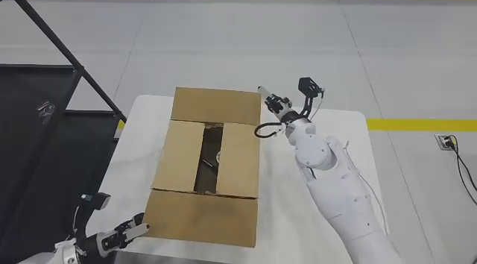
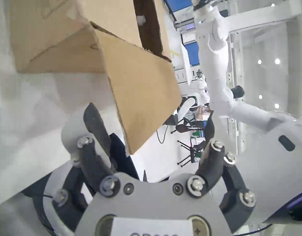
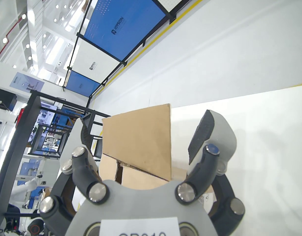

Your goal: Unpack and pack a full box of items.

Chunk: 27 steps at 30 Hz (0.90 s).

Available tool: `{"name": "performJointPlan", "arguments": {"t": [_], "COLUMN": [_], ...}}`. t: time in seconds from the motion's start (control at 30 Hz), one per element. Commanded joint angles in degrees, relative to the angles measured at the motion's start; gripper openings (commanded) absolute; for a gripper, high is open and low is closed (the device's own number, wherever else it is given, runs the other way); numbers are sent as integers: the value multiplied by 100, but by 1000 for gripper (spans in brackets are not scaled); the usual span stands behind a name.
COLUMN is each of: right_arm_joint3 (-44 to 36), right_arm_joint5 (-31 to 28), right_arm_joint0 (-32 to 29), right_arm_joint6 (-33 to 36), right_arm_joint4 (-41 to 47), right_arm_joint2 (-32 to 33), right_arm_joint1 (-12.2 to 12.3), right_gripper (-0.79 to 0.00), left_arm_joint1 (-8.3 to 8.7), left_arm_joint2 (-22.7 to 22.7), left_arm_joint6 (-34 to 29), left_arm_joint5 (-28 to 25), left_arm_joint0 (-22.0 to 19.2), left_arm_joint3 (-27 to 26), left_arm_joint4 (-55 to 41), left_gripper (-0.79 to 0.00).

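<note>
White glossy arms (image 1: 339, 189), blk jaws w/ silver screws (image 2: 194, 184) on grey plate (image 2: 151, 205), blk cable (image 1: 262, 131).

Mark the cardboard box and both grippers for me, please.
cardboard box (image 1: 240, 161): top view, on a folded-in top flap.
left gripper (image 2: 151, 117): left wrist view, midway between its fingertips.
right gripper (image 3: 144, 126): right wrist view, midway between its fingertips.

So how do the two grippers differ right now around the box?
The left gripper sits at the cardboard box's near-left corner, the right gripper at its far-right corner. The left gripper faces the near flap, the right gripper the far flap. Shared: both have jaws open, holding nothing.
</note>
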Motion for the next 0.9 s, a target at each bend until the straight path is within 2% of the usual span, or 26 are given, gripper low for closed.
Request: {"name": "performJointPlan", "arguments": {"t": [0.0, 0.17, 0.37, 0.5, 0.63, 0.87], "right_arm_joint3": [396, 1137, 1710, 2014, 2224, 2150], "right_arm_joint5": [-68, -411, -1083, -1654, -2254, -2990], "right_arm_joint0": [166, 464, 676, 794, 880, 845], "right_arm_joint6": [14, 39, 345, 729, 1224, 2061], "right_arm_joint4": [111, 344, 686, 1119, 1584, 2110], "right_arm_joint2": [-66, -278, -398, -269, -43, 298], "right_arm_joint1": [-41, -166, -267, -273, -226, -92], "right_gripper": [0, 0, 0, 0, 0, 0], "left_arm_joint1": [19, 50, 60, 32, -20, -92], "left_arm_joint2": [40, 66, 57, 115, 362, 603], "left_arm_joint6": [-28, -84, 286, 1103, 1956, 3142], "left_arm_joint5": [29, 177, 499, 551, 695, 900], "left_arm_joint0": [-16, -65, -135, -151, -126, -98], "left_arm_joint3": [-2, 28, 2, -114, -305, -647], "left_arm_joint4": [-190, -872, -1327, -1201, -984, -818], "left_gripper": [0, 0, 0, 0, 0, 0]}}
